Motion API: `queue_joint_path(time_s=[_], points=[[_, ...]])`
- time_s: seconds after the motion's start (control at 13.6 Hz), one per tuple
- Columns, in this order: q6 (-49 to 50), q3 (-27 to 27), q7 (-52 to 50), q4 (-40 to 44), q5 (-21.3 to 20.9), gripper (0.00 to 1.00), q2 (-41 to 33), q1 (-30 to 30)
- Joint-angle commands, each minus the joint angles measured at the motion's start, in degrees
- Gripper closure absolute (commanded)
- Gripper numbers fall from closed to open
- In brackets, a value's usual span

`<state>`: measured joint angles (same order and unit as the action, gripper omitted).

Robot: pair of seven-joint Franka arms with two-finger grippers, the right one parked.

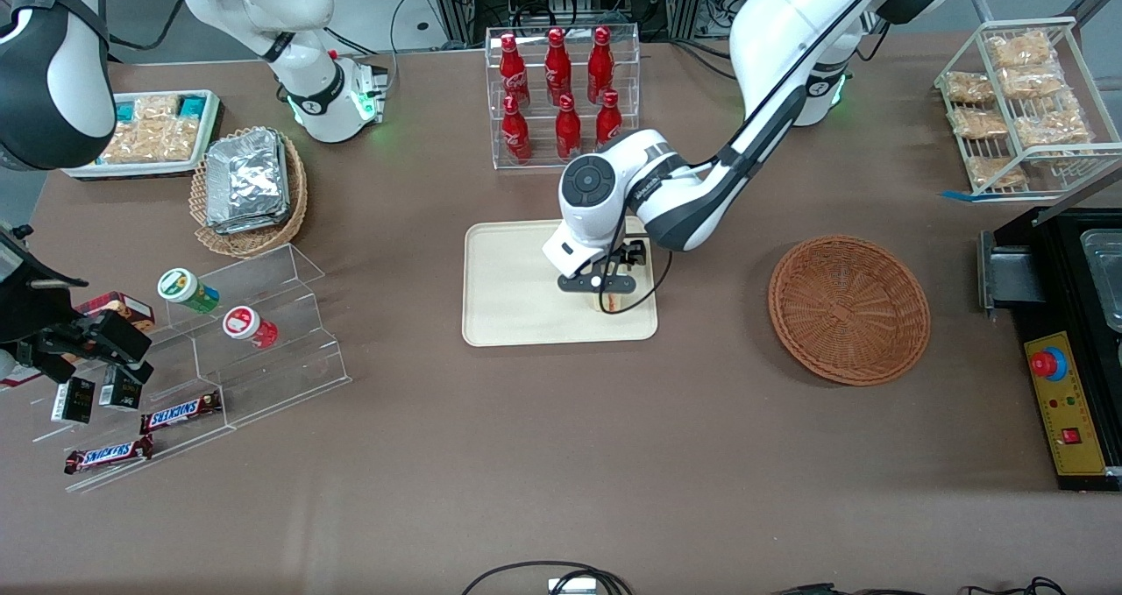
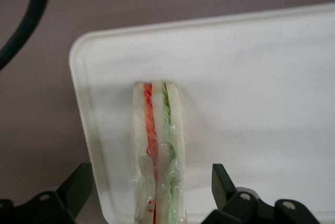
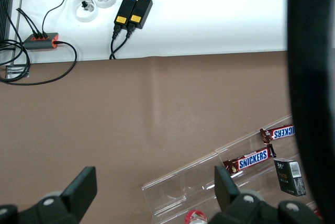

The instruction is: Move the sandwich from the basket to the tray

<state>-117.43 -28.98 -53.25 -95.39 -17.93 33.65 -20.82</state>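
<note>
Nearest the front camera, the brown table is lying bare, and just past that stretch the cream tray is sitting with the sandwich standing on edge on it, near the corner closest to the working arm's end. The wrist view is showing the wrapped wedge upright on the tray floor, its orange-red and green layers facing the camera, and the gripper is hanging directly over it with its fingers spread wide, one on each side of the bread and neither touching it. So the release step is looking finished or all but finished: the sandwich is resting on the tray under its own weight, not pinched. A little farther toward the working arm's end, the reddish-brown basket is lying with nothing visible in it, well apart from the tray. Farther still, the rack of red bottles is standing just past the tray's rim. The next move is probably calling for a straight lift of the hand, keeping the spread fingers clear of the slim wedge, since a sideways brush could tip it over; after that the arm is free to pull away.
</note>
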Motion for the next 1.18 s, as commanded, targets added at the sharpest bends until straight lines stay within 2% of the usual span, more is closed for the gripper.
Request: queue_joint_path(time_s=[0.0, 0.15, 0.59, 1.1], points=[[7.1, 0.6, -2.9, 7.7, 0.2, 0.00, -0.8, 0.3], [8.1, 0.6, -4.4, 9.4, 0.2, 0.00, -2.3, 3.8], [12.6, 0.6, -2.3, 9.2, -0.3, 0.00, -8.1, 19.0], [14.6, 0.6, 8.4, 9.2, 0.3, 0.00, -12.9, 27.9]])
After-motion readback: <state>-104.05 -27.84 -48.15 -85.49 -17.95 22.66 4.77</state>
